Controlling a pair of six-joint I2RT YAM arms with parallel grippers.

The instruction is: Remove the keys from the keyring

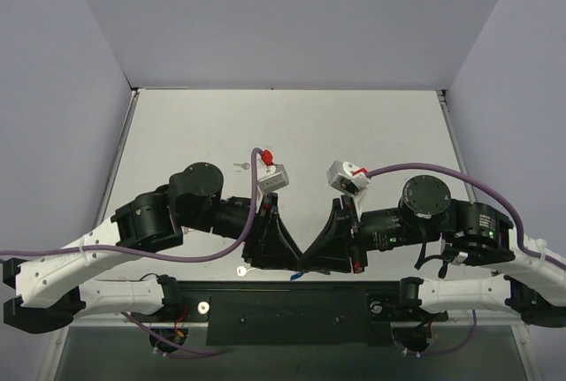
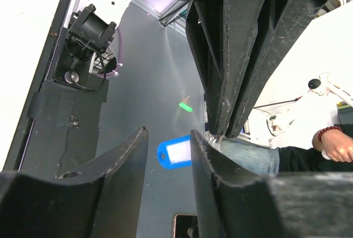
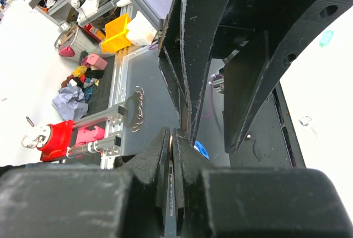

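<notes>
The blue keyring tag with its pale label window hangs in the air between my two grippers. Only a sliver of the tag shows in the right wrist view. My right gripper is shut on a thin metal piece at the tag's end, seen as a silver glint, probably the ring. My left gripper is open, one finger on each side of the tag without touching it. The two grippers meet high above the table's near edge. I cannot tell whether a key hangs on the ring.
A small pale key lies on the table beside the left gripper. Another small metal key lies farther back. A green tag lies beyond the blue one. A black base plate runs along the near edge.
</notes>
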